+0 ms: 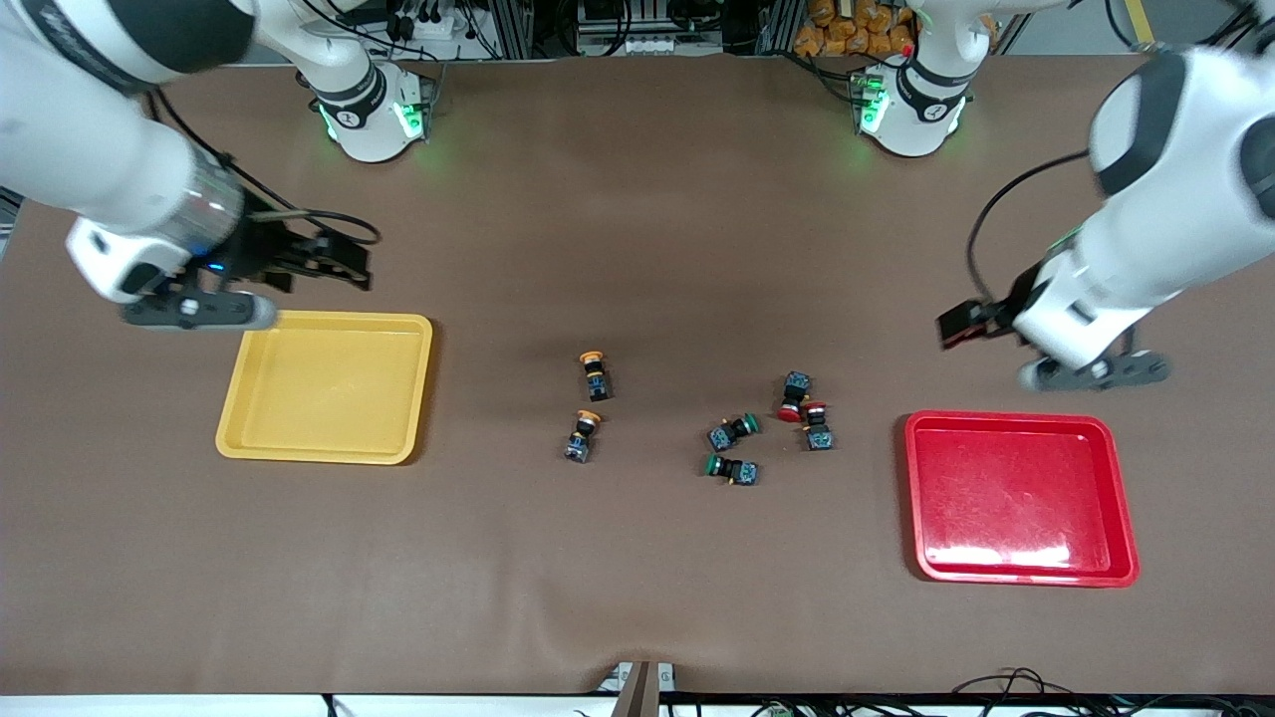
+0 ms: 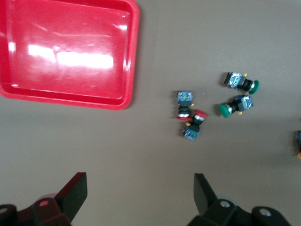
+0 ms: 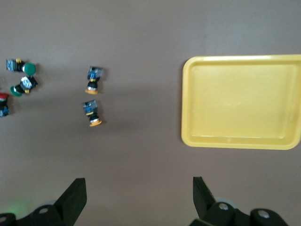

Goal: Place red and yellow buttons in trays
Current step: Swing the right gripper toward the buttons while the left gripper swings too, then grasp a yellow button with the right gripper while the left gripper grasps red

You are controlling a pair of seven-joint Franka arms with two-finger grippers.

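The yellow tray (image 1: 324, 386) is set on the brown surface (image 1: 637, 578) toward the right arm's end, and the red tray (image 1: 1018, 496) toward the left arm's end; both are seen bare inside. Between them, six buttons lie loose on the surface. The two yellow buttons (image 1: 595, 374) (image 1: 582, 436) are placed one nearer the front camera than the other, closer to the yellow tray. The two red buttons (image 1: 795, 395) (image 1: 817, 424) are found touching each other, closer to the red tray. Just beside them, toward the middle, the two green buttons (image 1: 735, 431) (image 1: 732, 469) are laid close together.

The right end effector (image 1: 329, 261) is held in the air over the surface just beside the yellow tray's rim farthest from the front camera, its fingers (image 3: 75, 197) spread wide apart with nothing between them. The left end effector (image 1: 971, 324) is held over bare surface near the red tray, its fingers (image 2: 75, 190) likewise spread wide and gripping nothing.
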